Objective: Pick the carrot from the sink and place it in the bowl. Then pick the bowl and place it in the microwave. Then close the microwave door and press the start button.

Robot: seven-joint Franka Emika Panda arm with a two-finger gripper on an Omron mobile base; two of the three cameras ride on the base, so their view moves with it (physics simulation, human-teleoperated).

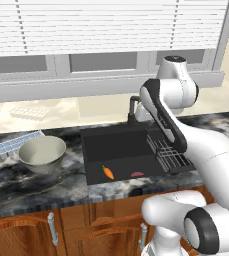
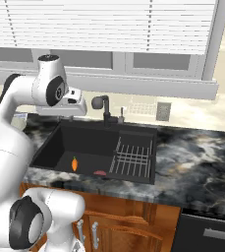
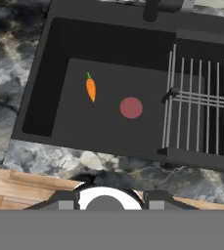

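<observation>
Carrot (image 3: 91, 89) lies on sink (image 3: 59, 63) floor, upper left of hand view, near flat red round thing (image 3: 131, 108). Looks small, light, hard, smooth; may roll. Best pinch at fat middle. Claw high over sink; cannot tell if open or closed.

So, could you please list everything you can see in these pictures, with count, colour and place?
carrot: one, orange with green tip, lying on the sink floor, left part.
flat round item: one, reddish-brown, on the sink floor beside the carrot, apart from it.
sink: one, black, set into the marbled counter.
wire rack: one, grey, in the sink's right part.
faucet: one, dark, behind the sink.
bowl: one, pale grey-green, upright on the counter left of the sink.
ribbed tray: one, bluish, behind the bowl.
cabinets: brown wood, under the counter.
arm: one, white with dark joints, above the sink.
</observation>
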